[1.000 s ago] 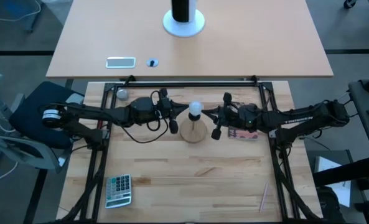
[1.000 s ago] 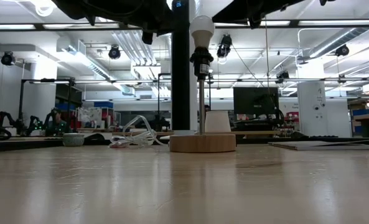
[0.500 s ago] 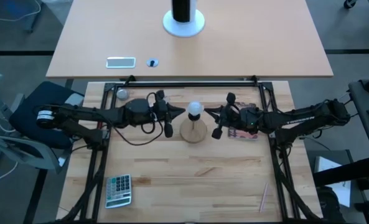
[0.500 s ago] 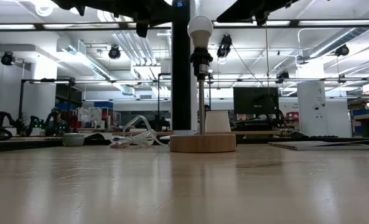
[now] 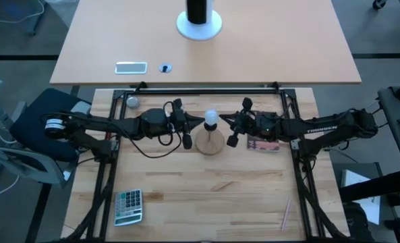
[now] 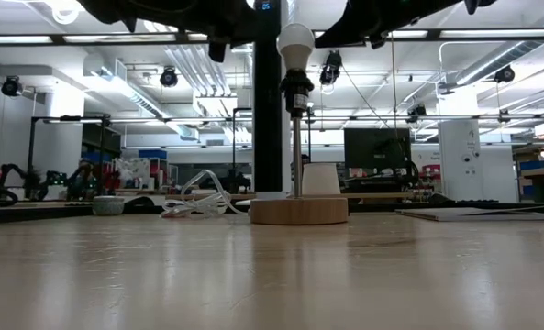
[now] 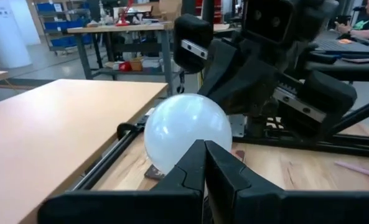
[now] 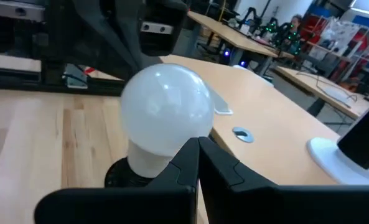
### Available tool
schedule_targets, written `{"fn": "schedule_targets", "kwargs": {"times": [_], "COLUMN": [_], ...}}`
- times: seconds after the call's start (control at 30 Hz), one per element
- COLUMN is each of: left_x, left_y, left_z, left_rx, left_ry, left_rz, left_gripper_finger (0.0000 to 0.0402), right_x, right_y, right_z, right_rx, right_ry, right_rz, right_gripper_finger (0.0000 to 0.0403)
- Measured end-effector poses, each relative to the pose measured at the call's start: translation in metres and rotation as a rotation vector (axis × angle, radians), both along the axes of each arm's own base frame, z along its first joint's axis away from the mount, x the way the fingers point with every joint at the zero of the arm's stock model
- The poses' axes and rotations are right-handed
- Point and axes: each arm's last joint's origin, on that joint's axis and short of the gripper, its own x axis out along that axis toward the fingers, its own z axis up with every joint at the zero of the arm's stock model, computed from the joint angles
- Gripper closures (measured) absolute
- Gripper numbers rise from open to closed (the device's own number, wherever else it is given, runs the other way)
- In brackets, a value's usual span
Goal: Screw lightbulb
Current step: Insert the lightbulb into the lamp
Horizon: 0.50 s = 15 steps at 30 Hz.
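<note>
The white frosted lightbulb (image 5: 212,119) sits upright in the black socket (image 6: 296,89) of a thin post on the round wooden disc stand (image 5: 210,142), also seen in the low view (image 6: 299,211). My left gripper (image 5: 198,122) is shut and level, just left of the globe (image 7: 187,130). My right gripper (image 5: 225,123) is shut and level, just right of the globe (image 8: 165,115). Both sets of fingertips point at the globe at its own height. My left gripper's shut fingertips (image 7: 204,149) stand level at the left side of the globe; I cannot tell whether they touch it. My right gripper's shut fingertips (image 8: 196,146) stand level at the right side of the globe; I cannot tell whether they touch it.
A calculator (image 5: 128,206) lies near the front left, a small grey cup (image 5: 132,102) at the far left, a flat packet (image 5: 262,144) under my right arm and a thin stick (image 5: 285,214) at the front right. Black frame rails (image 5: 206,88) border the table.
My left gripper drew back a little toward the table's left edge, then came back toward the bulb. My right gripper has moved slightly toward the bulb. The bulb and its stand have stayed in place.
</note>
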Motion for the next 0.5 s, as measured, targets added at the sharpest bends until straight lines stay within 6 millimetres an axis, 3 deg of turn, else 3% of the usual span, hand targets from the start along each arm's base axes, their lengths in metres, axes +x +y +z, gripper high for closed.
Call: {"fn": "schedule_targets", "kwargs": {"times": [0.5], "left_x": [-0.001], "left_y": [0.007], "left_z": [0.001], "left_rx": [0.002], "left_ry": [-0.002], "left_rz": [0.049], "left_gripper_finger": [0.0401], "right_x": [0.001], "right_y": [0.017], "right_z": [0.0], "right_rx": [0.053], "right_ry": [-0.023], "right_rz": [0.071], "right_gripper_finger": [0.0401]}}
